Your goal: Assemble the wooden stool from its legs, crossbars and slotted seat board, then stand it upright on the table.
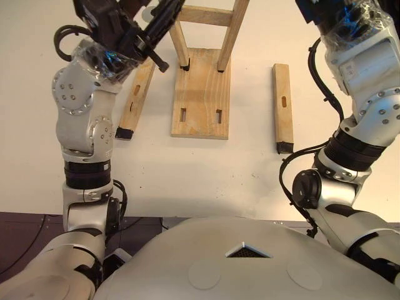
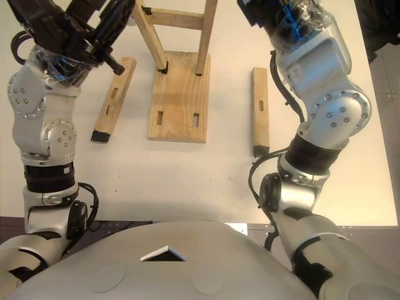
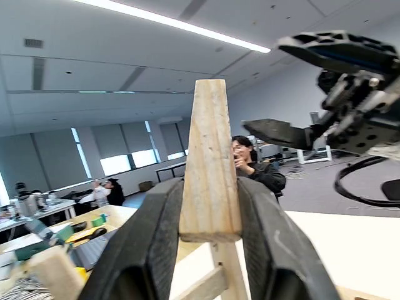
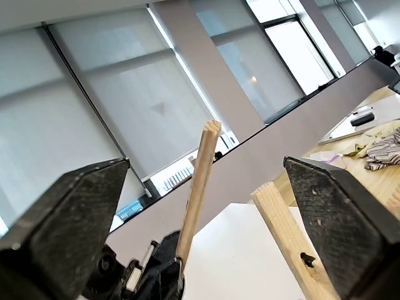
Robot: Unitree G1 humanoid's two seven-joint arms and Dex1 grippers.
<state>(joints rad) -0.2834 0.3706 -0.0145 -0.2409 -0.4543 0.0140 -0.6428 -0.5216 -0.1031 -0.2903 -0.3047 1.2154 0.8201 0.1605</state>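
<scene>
- Left eye view: the seat board (image 1: 201, 94) lies flat in the middle of the counter (image 1: 250, 181). A leg pair (image 1: 178, 37) tied by a crossbar (image 1: 206, 15) stands in its far slots. Fully seated? Hard to say from up here. The left hand (image 1: 170, 14) is up at the top of the left upright. The left loose leg (image 1: 136, 100) lies just left of the board, its far end beneath that arm.
- Right eye view: the right loose leg (image 2: 259, 109) lies to the right, apart from the board. The near slots (image 2: 160, 117) are unfilled.
- Left wrist view: fingers (image 3: 156, 237) clamped tight on a loose stick, with the wood squeezed between them.
- Right wrist view: the right hand (image 4: 203, 167) is spread wide and grips nothing, with the left hand's stick and a slotted leg out in front of it.
- Handling, I'd judge: light, stiff, dry timber that should give decent grip. Take a loose leg mid-length, clear of its mortise hole and black foot cap. The slots probably fit snugly, so push straight.
- In the way: the standing frame at the far end, and the left arm over the left leg.
</scene>
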